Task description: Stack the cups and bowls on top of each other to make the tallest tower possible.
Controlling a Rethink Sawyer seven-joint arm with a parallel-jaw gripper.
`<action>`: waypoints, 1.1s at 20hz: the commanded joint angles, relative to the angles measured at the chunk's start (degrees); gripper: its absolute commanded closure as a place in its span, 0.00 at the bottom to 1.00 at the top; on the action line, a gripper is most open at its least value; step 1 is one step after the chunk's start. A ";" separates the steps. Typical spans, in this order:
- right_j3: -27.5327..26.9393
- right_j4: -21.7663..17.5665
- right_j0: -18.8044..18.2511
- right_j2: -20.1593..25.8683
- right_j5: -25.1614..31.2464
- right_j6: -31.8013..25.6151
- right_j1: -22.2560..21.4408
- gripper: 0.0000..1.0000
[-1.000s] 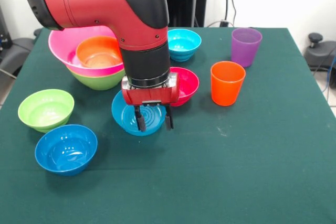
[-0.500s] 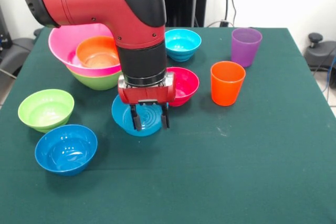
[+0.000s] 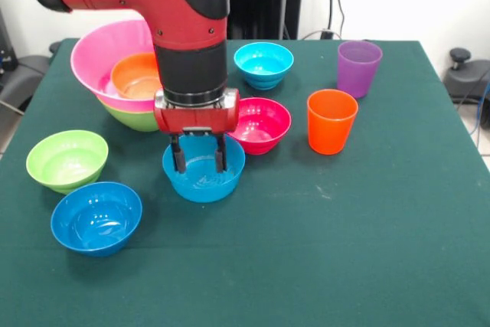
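My gripper (image 3: 198, 160) is open, its two fingers hanging over the far half of a cyan-blue bowl (image 3: 204, 181) at the table's middle. The tower stands at the back left: an orange bowl (image 3: 136, 76) inside the huge pink bowl (image 3: 96, 55), which rests in a large lime green bowl (image 3: 134, 120). A magenta-red bowl (image 3: 262, 125) sits just right of the gripper. A cyan bowl (image 3: 263, 63) is behind it. The orange cup (image 3: 331, 121) and the purple cup (image 3: 358, 67) stand upright at the right.
A small lime green bowl (image 3: 66, 160) and a blue bowl (image 3: 96, 217) sit at the front left. The green table (image 3: 344, 227) shows bare cloth at the front and right. The arm hides part of the tower.
The gripper has moved left and slightly toward the far side, from the blue bowl's near right part to over its far half. It stays open. The middle blue bowl has tipped level; the other bowls and cups have not moved.
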 commanded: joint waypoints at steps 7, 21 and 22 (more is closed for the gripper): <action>7.07 -1.13 7.09 -6.96 -7.97 8.87 -0.51 0.00; 5.07 1.82 8.16 -7.37 -9.57 6.88 3.16 0.00; 4.84 1.80 8.24 -7.35 -9.63 6.82 3.43 0.00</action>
